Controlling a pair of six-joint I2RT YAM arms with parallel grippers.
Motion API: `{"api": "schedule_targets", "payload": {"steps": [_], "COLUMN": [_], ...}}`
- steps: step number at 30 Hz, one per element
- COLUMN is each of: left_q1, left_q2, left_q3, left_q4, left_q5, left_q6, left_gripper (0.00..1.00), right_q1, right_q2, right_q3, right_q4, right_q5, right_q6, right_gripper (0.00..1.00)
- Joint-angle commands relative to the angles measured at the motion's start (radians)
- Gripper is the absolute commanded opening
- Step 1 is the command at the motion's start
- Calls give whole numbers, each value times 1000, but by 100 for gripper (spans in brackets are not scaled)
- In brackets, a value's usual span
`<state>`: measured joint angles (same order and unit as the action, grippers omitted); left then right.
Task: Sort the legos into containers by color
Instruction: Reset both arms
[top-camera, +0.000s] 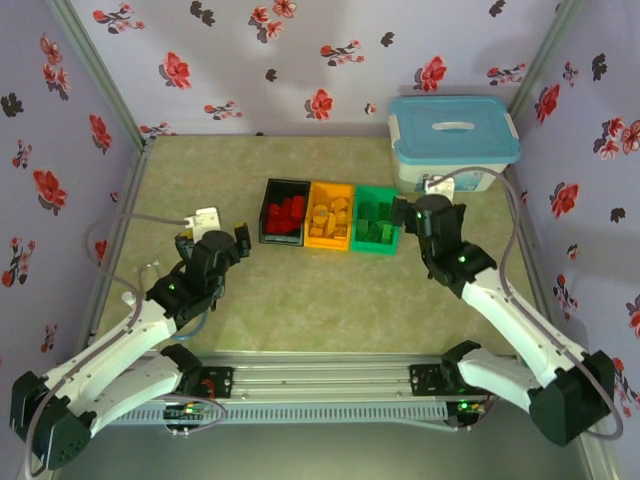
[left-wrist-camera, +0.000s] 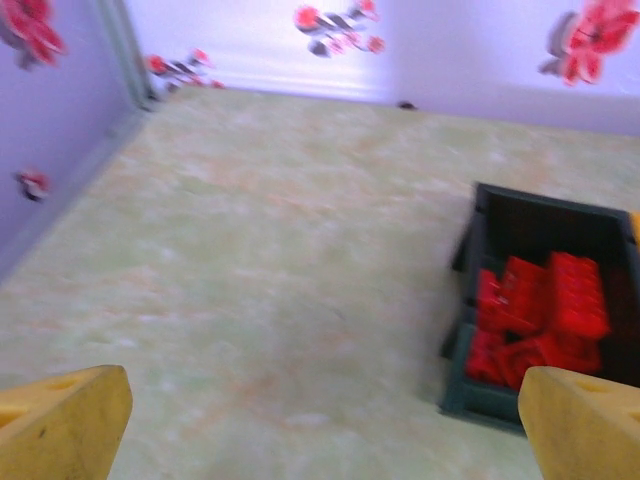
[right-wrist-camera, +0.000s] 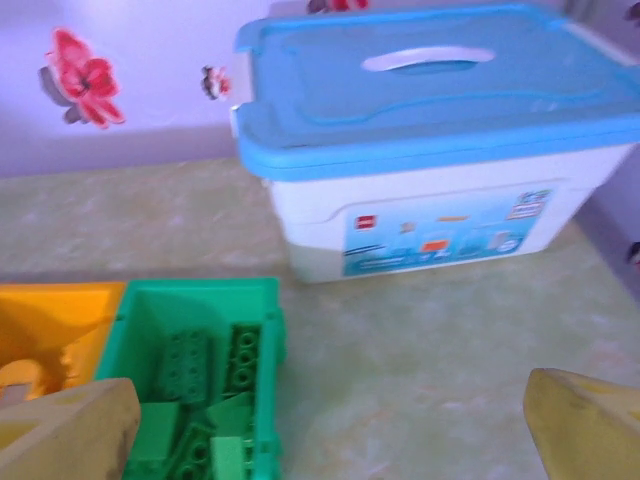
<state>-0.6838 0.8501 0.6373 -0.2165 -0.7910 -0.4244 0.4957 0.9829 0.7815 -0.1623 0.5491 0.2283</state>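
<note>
left hand (left-wrist-camera: 320, 425) and right hand (right-wrist-camera: 330, 425) spread wide, nothing held
between them, at the top view's centre, red legos (top-camera: 286, 215) are seen in the black bin (top-camera: 285, 183), orange legos (top-camera: 331, 218) in the orange bin (top-camera: 331, 186), green legos (top-camera: 375, 222) in the green bin (top-camera: 377, 189).

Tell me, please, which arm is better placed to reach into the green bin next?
The right. The right gripper hangs open just beside the green bin, seen close below in its wrist view. The left gripper sits by the black bin, beyond the orange bin.
</note>
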Motion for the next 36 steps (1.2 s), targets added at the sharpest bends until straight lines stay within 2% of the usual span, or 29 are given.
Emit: {"api": "schedule_targets", "payload": {"steps": [1, 8, 14, 24, 30, 36], "left_q1": [22, 32, 42, 88, 105, 130], "left_q2": [-17, -13, -13, 19, 49, 50], "left_q3": [-29, -111, -222, -323, -386, -398], "left_q4": [24, 165, 357, 441, 478, 479], "left_q5": [-178, -299, -333, -335, -333, -277], "left_q6": [95, 247, 377, 369, 336, 326], "left_gripper": [100, 100, 100, 100, 100, 100], "right_q1": [-4, -9, -13, -25, -29, -39], "right_q2": [-83, -155, -135, -99, -145, -165], "right_q3": [-128, -281, -395, -478, -530, -561], "right_q4": [206, 308, 393, 426, 429, 388], "right_q5": [158, 321, 369, 395, 374, 338], "right_q6": [-132, -194, -214, -195, -173, -103], "right_gripper": [99, 99, 99, 99, 99, 99]}}
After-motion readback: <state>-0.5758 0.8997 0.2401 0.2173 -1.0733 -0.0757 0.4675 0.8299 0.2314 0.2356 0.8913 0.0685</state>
